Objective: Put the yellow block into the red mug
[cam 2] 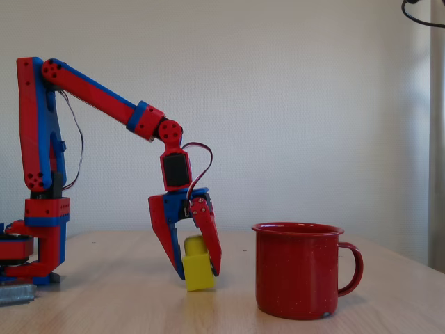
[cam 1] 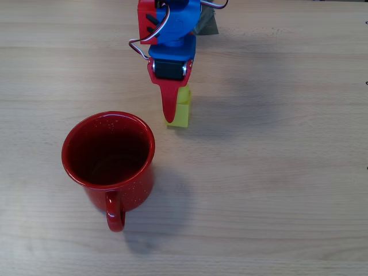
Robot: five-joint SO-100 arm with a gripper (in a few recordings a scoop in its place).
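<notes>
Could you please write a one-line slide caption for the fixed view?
Gripper closed around the yellow block on the table, beside the upright red mug.

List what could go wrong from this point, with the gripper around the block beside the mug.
1. The yellow block sits tilted between the fingers of the gripper, near their tips, so it may slip or twist when lifted.
2. The red mug stands close by and tall; a low sweep could knock its wall.
3. A release off-centre could bounce the block off the rim.
</notes>
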